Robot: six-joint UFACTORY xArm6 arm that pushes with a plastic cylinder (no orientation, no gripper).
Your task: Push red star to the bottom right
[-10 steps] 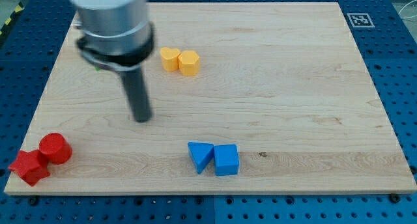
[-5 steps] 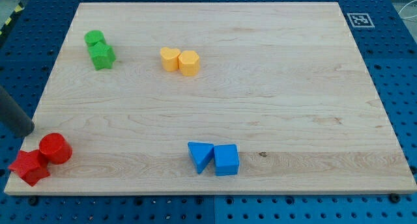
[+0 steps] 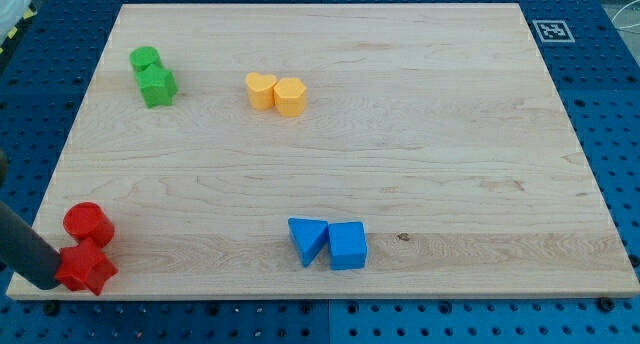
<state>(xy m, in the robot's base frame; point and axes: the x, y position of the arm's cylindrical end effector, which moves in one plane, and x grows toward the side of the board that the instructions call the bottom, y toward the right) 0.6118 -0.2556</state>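
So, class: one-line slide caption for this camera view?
My tip touches the red star from the view's left, red cylinder just above it.

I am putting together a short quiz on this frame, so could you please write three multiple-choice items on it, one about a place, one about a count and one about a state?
1. Where is the red star?
A. the view's bottom left
B. the view's top right
C. the board's middle

2. How many blocks lie on the board?
A. six
B. eight
C. ten

3. How does my tip stand to the red star?
A. far off at the view's top
B. against its left side
C. to its right

Answers:
1 A, it sits by the bottom-left corner, under the red cylinder.
2 B, two each of red, green, yellow and blue.
3 B, the rod's end meets the star's left side.
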